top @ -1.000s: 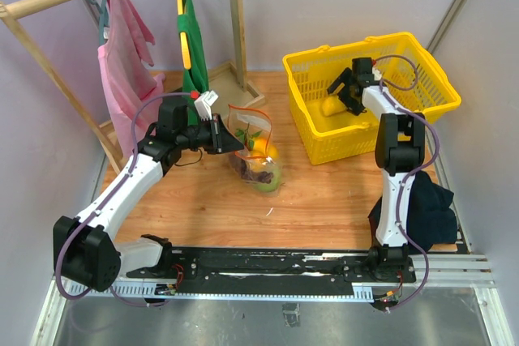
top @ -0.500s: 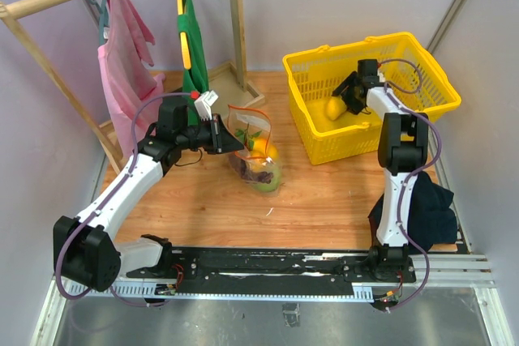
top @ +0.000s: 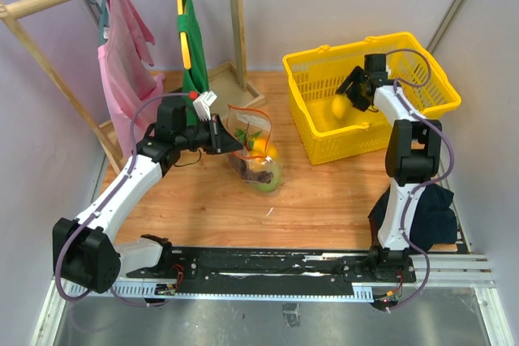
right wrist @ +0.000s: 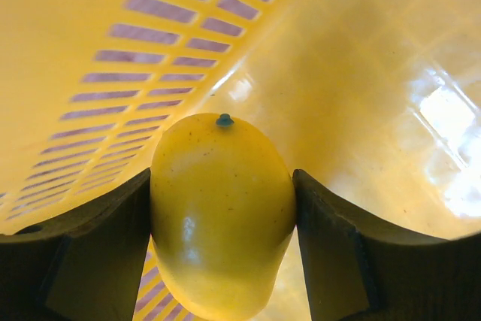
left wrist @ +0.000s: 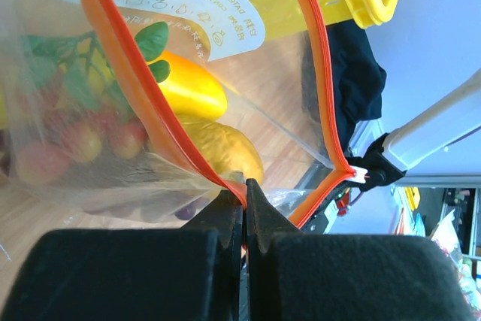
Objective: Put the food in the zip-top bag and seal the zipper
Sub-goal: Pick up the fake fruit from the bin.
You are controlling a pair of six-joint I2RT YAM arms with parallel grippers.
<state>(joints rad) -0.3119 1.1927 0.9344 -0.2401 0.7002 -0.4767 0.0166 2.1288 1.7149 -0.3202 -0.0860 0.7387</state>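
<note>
The clear zip-top bag stands on the wooden table with its mouth open. Its red-orange zipper runs along the mouth edge. Inside lie yellow and orange pieces, a dark red berry bunch and a round pale-green one. My left gripper is shut on the zipper edge and holds the mouth up. My right gripper is inside the yellow basket, shut on a yellow mango that sits between both fingers. The mango also shows in the top view.
A wooden clothes rack with a pink garment and a green one stands at the back left. A dark cloth lies at the right, near the right arm's base. Grey walls close in on both sides.
My right gripper has moved right and a little up inside the basket with the mango between its fingers. The left gripper and the bag have stayed put.
</note>
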